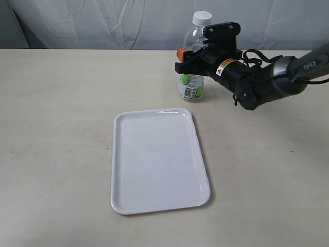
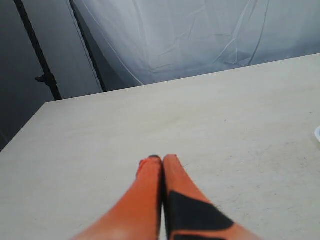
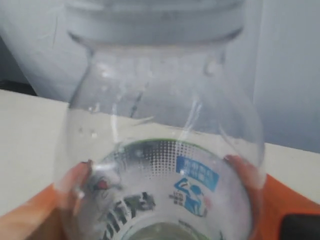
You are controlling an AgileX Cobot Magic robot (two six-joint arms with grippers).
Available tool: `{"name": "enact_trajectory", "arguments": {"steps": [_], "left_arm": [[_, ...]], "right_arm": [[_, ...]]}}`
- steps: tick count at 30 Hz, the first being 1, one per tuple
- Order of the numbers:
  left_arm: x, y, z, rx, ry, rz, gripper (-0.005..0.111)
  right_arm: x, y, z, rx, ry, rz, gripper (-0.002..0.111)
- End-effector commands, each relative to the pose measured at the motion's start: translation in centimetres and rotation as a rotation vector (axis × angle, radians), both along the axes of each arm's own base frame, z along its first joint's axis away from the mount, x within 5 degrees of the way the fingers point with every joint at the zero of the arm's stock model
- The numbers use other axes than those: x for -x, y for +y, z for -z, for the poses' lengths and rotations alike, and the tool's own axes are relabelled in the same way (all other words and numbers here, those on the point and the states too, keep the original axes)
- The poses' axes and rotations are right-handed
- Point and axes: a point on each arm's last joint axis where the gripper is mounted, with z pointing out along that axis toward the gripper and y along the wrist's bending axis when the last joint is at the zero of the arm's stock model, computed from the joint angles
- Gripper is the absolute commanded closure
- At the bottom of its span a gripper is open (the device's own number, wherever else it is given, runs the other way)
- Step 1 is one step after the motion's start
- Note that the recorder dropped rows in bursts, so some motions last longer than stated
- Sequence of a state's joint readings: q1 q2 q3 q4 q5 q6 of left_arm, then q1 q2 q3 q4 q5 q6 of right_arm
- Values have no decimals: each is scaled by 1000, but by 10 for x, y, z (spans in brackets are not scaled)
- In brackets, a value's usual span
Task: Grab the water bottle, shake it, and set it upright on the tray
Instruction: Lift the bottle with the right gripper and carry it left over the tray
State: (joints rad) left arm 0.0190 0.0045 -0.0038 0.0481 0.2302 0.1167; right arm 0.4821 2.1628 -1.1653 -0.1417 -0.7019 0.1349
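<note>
Right jaws held the water bottle (image 1: 191,87).
Seemingly clamped mid-body, near the bench's (image 1: 61,128) far edge; left jaws pressed together, empty.

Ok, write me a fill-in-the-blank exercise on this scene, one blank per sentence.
1. The right gripper holds the water bottle, whose screw cap is ____.
2. The left gripper has its orange fingers pressed ____, holding nothing.
3. The bottle is outside the white tray, not yet ____ it.

Missing words: white; together; on.
</note>
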Motion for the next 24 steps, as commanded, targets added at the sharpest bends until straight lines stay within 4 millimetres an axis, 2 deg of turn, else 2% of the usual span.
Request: {"name": "enact_trajectory", "arguments": {"steps": [1,5,8,10,16,19,21,24], "left_arm": [[0,0,1,5,1,0,106],[0,0,1,5,1,0,106],[0,0,1,5,1,0,106],[0,0,1,5,1,0,106],[0,0,1,5,1,0,106],[0,0,1,5,1,0,106],[0,0,1,5,1,0,106],[0,0,1,5,1,0,106]], "right_arm": [[8,-2,-40,94,-19,-50,104],[21,-13,-87,138,6,-22,104],[47,-19,-120,131,-71,-53,109],[77,-18,-142,84,-157,-105,109],[168,-11,-177,-4,-268,-275,109],[205,-10,-183,-86,-233,-352,109],[220,-6,-166,-78,-127,-388,109],[233,4,-127,40,28,-433,109]]}}
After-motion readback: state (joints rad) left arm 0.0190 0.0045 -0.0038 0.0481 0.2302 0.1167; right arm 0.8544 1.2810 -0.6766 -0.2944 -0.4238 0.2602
